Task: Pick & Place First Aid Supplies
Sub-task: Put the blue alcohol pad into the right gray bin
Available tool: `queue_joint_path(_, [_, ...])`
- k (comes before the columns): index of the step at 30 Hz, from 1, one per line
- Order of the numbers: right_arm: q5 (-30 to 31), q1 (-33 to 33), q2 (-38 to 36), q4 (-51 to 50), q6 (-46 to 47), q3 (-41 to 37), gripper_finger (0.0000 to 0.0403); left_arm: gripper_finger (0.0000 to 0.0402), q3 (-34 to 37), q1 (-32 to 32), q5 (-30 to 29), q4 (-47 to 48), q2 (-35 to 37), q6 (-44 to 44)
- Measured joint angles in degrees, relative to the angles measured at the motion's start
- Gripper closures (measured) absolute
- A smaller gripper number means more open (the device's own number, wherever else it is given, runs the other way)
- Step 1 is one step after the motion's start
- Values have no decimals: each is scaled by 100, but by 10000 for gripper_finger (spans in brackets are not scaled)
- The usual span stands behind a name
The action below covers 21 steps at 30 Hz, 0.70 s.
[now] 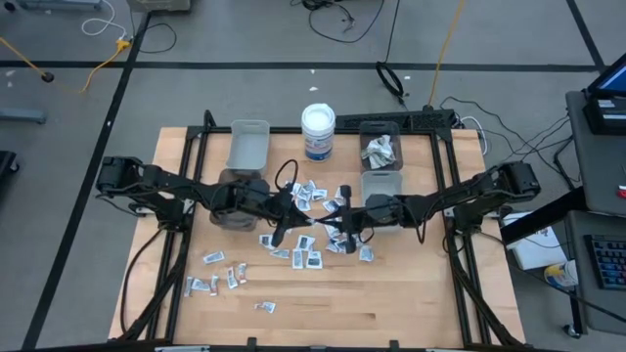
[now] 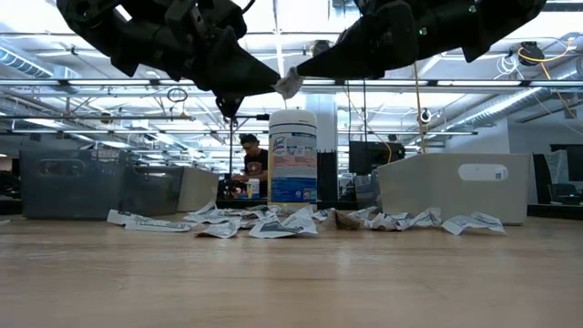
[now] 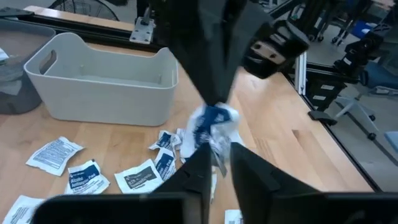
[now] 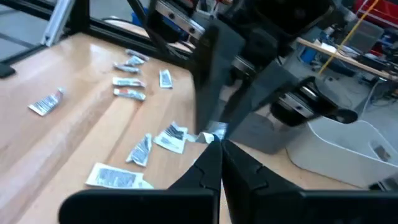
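Both jaws meet mid-air on one crumpled white-and-blue packet (image 3: 211, 124): the right gripper (image 4: 214, 142) pinches it shut, the left gripper (image 3: 219, 149) stands slightly parted beside it. Below, most flat white packets (image 1: 293, 249) lie scattered on the wooden table (image 1: 391, 313); farther back, a clear rectangular bin (image 1: 380, 147) holds few.

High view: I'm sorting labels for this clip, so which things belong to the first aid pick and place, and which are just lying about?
Part of the job:
- loose packets scattered mid-table
- packet pinched between both arms above the table
- right claw, shut on it
- left claw, at the same packet

Just there:
- white round tub
- empty pale bin
- floor cables
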<state>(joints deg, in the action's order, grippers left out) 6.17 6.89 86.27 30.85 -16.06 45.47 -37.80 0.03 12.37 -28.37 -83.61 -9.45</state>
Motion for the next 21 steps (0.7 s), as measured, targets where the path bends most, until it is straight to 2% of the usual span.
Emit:
queue_joint_path(11, [-2,-85,-442,-742,-27,0,403,217,0,146,39,21,0,-97])
queue_joint_path(18, [11,-83,-760,-1124,5,-2,403,188,0,343,-353,342,0,-271])
queue_joint_path(21, [240,-78,-935,-1504,12,-2,403,186,0,400,-365,481,0,-254])
